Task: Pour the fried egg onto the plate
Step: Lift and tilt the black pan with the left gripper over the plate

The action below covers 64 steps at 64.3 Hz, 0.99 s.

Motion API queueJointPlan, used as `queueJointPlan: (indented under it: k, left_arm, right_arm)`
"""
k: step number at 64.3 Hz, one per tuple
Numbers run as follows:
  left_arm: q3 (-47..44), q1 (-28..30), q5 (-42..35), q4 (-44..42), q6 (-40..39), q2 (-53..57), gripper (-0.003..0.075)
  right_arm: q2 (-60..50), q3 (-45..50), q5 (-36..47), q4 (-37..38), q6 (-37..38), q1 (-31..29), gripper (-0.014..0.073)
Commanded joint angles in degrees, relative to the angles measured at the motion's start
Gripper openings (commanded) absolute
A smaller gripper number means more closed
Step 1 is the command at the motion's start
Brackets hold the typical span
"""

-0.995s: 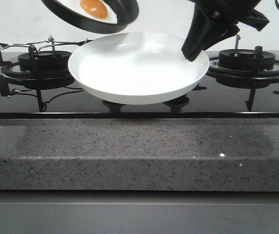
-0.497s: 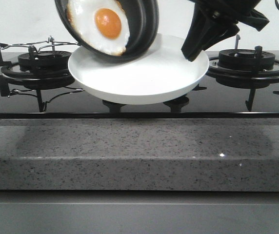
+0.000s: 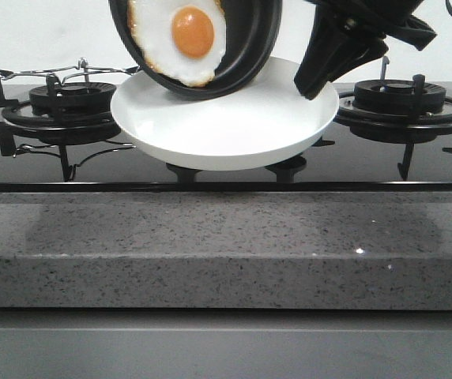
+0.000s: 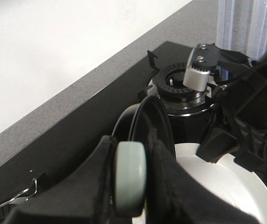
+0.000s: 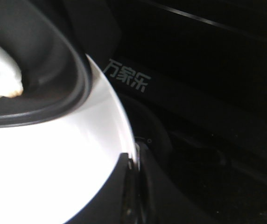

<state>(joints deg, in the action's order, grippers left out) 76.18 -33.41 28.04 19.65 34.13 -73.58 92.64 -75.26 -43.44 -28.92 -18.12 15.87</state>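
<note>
The black frying pan [image 3: 246,55] is tilted steeply, its lower rim just over the back of the white plate [image 3: 234,126]. The fried egg [image 3: 159,39], white with an orange yolk, lies inside the tilted pan. My right gripper [image 3: 311,85] is shut on the plate's right rim and holds it above the hob; the right wrist view shows this grip [image 5: 133,186], the plate [image 5: 54,163] and the pan [image 5: 40,93]. My left gripper [image 4: 130,184] is shut on the pan's pale grey handle [image 4: 130,163]. It is out of the front view.
A black glass gas hob carries a left burner [image 3: 60,99] with a wire rack [image 3: 52,73] and a right burner [image 3: 400,99]. A speckled grey stone counter edge [image 3: 226,245] runs along the front. A white wall stands behind.
The pan has come down and to the right over the plate and tilted much steeper. The egg stays inside it. The plate and right gripper have not moved.
</note>
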Motion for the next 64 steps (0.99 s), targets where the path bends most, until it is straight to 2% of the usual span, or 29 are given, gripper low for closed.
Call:
queueJointPlan:
  k: [1, 23, 40, 47, 64]
  left_arm:
    - [1.87, -0.63, -6.66, 0.15, -0.32, 2.37, -0.0020]
    - [1.87, -0.73, -7.15, -2.77, -0.32, 2.37, -0.0020]
    - [1.87, -6.30, -8.25, -11.74, -0.48, 2.37, -0.0020]
    - [1.87, -6.90, -9.09, -13.42, -0.73, 2.37, -0.0020]
    - [1.87, -6.90, -9.47, -13.81, -2.43, 2.37, -0.0020]
  right_arm:
    - [-2.64, -1.41, 1.76, -1.87, -0.36, 0.00, -0.0067]
    - [-2.64, -1.41, 1.76, -1.87, -0.36, 0.00, -0.0067]
    - [-2.64, -1.41, 1.76, -1.87, -0.36, 0.00, -0.0067]
    - [-2.64, -1.41, 1.76, -1.87, -0.36, 0.00, -0.0067]
    - [-2.64, -1.41, 1.76, -1.87, -0.36, 0.00, -0.0067]
